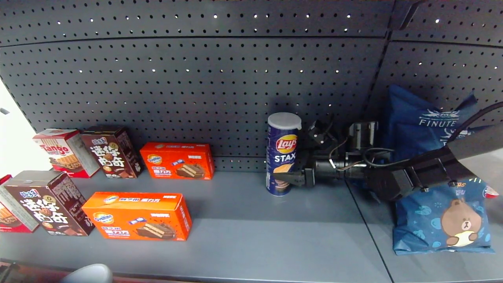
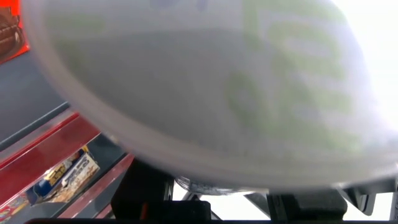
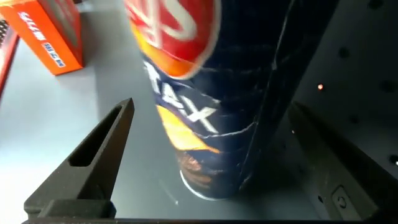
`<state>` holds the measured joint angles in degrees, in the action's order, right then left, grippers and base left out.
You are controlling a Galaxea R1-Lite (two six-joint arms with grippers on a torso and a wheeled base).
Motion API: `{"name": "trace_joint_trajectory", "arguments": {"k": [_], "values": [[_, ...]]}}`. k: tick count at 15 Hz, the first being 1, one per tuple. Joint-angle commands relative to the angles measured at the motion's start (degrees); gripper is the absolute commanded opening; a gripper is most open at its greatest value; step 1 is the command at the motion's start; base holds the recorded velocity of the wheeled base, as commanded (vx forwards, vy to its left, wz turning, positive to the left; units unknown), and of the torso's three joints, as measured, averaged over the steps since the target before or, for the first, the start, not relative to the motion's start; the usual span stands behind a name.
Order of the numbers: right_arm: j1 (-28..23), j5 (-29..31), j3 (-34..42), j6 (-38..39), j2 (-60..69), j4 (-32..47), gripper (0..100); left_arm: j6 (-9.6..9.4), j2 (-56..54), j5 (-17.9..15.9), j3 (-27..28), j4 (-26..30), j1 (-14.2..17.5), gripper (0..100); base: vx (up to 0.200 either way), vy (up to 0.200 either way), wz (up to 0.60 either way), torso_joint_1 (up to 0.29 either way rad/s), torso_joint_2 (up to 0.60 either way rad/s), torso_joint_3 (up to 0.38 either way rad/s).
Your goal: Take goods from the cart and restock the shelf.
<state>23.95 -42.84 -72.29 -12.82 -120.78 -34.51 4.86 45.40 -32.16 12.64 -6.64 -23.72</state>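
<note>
A dark blue chips can (image 1: 283,153) with a grey lid stands upright on the grey shelf (image 1: 243,232), near the pegboard back wall. My right gripper (image 1: 296,169) reaches in from the right and brackets the can's lower half. In the right wrist view the can (image 3: 211,106) stands between the two black fingers (image 3: 93,168), with a gap on each side, so the right gripper (image 3: 217,149) is open. A blurred pale round object with green print (image 2: 205,87) sits very close in the left wrist view. Its grey top (image 1: 88,274) shows at the head view's bottom edge.
Two orange wafer boxes (image 1: 137,215), (image 1: 177,160), brown biscuit boxes (image 1: 51,202) and a red-and-white box (image 1: 65,151) stand on the shelf's left part. Blue snack bags (image 1: 444,214) lie at the right, under my right arm. Bare shelf lies in front of the can.
</note>
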Motion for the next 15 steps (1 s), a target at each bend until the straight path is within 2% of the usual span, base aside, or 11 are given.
{"name": "trace_joint_trajectory", "arguments": {"k": [1, 6, 8, 9, 12, 15], "values": [[0.48, 0.12, -1.45, -0.01, -2.35, -0.03, 100, 0.06, -0.75, -0.01, -0.16, -0.04, -0.01, 0, 0.000, 0.000, 0.00, 0.000, 0.00, 0.000], [1.36, 0.56, -3.30, -0.01, -4.46, -0.03, 100, 0.15, -1.10, -0.01, -0.25, -0.04, 0.08, 0, 0.000, 0.000, 0.00, 0.000, 0.00, 0.000], [1.62, 0.65, -3.38, -0.01, -4.37, -0.03, 100, 0.85, -1.54, -0.01, -0.16, -0.04, 0.08, 0, 0.000, 0.000, 0.00, 0.000, 0.00, 0.000], [2.06, 2.23, -3.12, -0.01, -3.76, 0.06, 0, 0.85, -1.54, -0.01, -0.25, -0.04, 0.08, 0, 0.000, 0.000, 0.00, 0.000, 0.00, 0.000], [3.03, 3.99, -1.71, 0.08, -1.03, 0.50, 0, 0.85, -1.54, -0.01, -0.34, -0.04, -0.01, 0, 0.000, 0.000, 0.00, 0.000, 0.00, 0.000], [4.61, 6.98, 3.12, 0.26, 3.71, 0.50, 0, 0.85, -1.54, -0.01, 0.01, -0.04, -0.01, 0, 0.000, 0.000, 0.00, 0.000, 0.00, 0.000]]}}
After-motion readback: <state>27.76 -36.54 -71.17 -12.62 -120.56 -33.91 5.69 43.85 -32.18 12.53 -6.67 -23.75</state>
